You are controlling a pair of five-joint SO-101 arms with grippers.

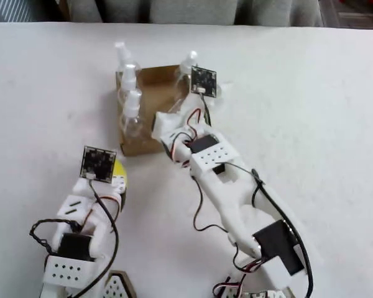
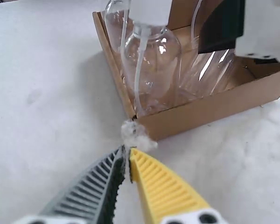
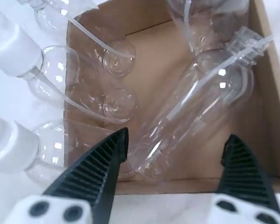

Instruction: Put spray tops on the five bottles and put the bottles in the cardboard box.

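The cardboard box (image 1: 150,144) stands mid-table. Three clear bottles with white spray tops (image 1: 130,93) stand along one wall of it, and another (image 1: 189,62) stands at its far corner. In the right wrist view a further bottle (image 3: 200,102) leans tilted across the box floor, its neck at the right wall. My right gripper (image 3: 177,137) hangs open over the box (image 3: 144,56), its black fingers either side of that bottle's base without touching it. My left gripper (image 2: 127,156) is shut on nothing, low over the table just short of the box's near corner (image 2: 133,116).
A small white scrap (image 2: 133,133) lies on the table between my left gripper and the box corner. The right arm (image 1: 236,192) stretches diagonally from the front right to the box. White table lies open on both sides of the box.
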